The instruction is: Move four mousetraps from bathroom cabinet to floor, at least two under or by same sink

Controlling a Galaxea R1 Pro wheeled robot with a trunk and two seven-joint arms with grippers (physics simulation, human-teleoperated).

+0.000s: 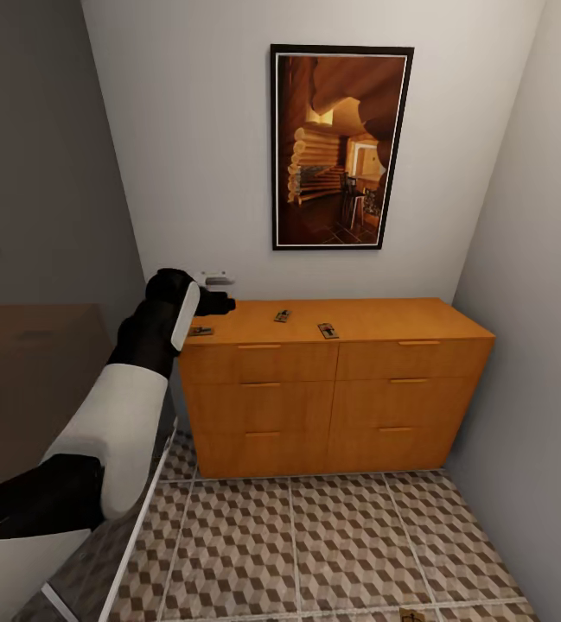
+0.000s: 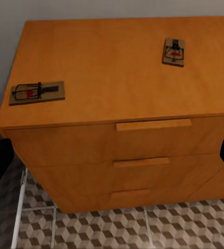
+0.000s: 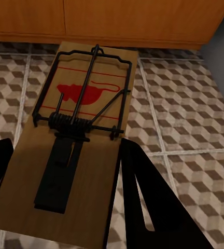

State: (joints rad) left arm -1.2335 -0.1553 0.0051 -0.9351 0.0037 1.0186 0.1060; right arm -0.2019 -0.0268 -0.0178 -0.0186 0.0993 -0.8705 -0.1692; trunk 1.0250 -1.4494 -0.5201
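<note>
My right pincer [image 3: 65, 171] is clamped on 1 mousetrap [image 3: 73, 135] above the bathroom floor [image 3: 184, 119]. 3 mousetraps [image 1: 282, 316] lie on the cabinet [image 1: 332, 389] top; my left pincer [image 1: 215, 302] hovers there, seemingly spread apart.

cabinet [image 1: 332, 371] top: three mousetraps [image 1: 328, 330] | right gripper, above bathroom floor [image 1: 315, 544]: one trap at frame's bottom edge

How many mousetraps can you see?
4. Three lie on the cabinet top: one at its left end by the left gripper, two nearer the middle. The fourth mousetrap sits between the right gripper's fingers above the floor.
</note>
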